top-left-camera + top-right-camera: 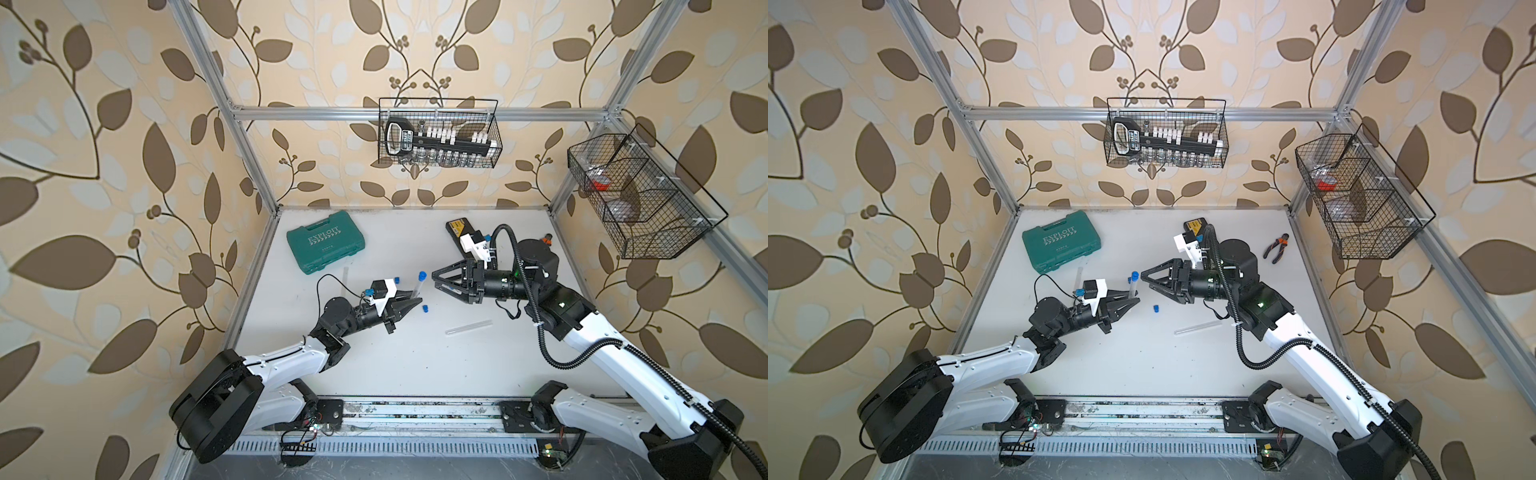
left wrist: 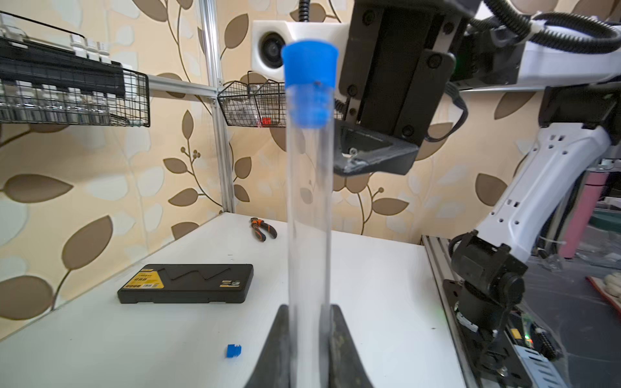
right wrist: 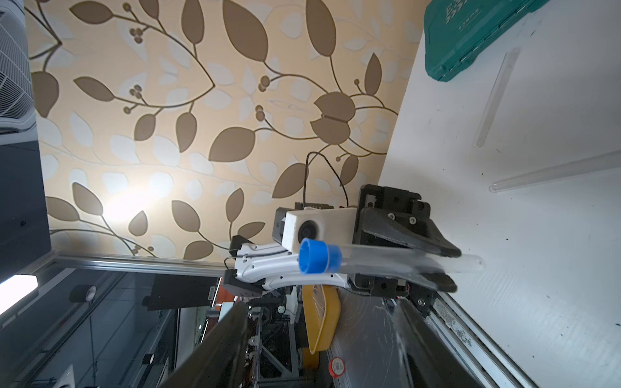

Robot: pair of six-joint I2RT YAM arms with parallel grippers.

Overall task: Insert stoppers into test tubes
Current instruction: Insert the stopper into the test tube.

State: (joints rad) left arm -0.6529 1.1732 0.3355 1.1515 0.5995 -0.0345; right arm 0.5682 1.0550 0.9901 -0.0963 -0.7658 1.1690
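Note:
My left gripper point(image 1: 415, 301) point(image 2: 311, 336) is shut on the lower part of a clear test tube point(image 1: 419, 287) point(image 2: 311, 218) and holds it upright. A blue stopper point(image 1: 422, 275) point(image 2: 309, 87) point(image 3: 316, 257) sits in the tube's mouth. My right gripper point(image 1: 434, 279) point(image 3: 322, 336) stands open just right of the tube's top, with nothing between its fingers. Loose stoppers lie on the table: one point(image 1: 425, 308) point(image 2: 233, 350) near the left jaws, another point(image 1: 397, 279) behind the left wrist. Bare test tubes point(image 1: 345, 276) lie flat at the centre right point(image 1: 468, 327) and by the green case point(image 3: 497, 97).
A green tool case point(image 1: 326, 248) lies at the back left and a black case point(image 1: 459, 232) point(image 2: 186, 284) at the back, under the right arm. Pliers point(image 1: 1276, 248) lie at the back right. Wire baskets hang on the back wall point(image 1: 438, 133) and the right wall point(image 1: 636, 195).

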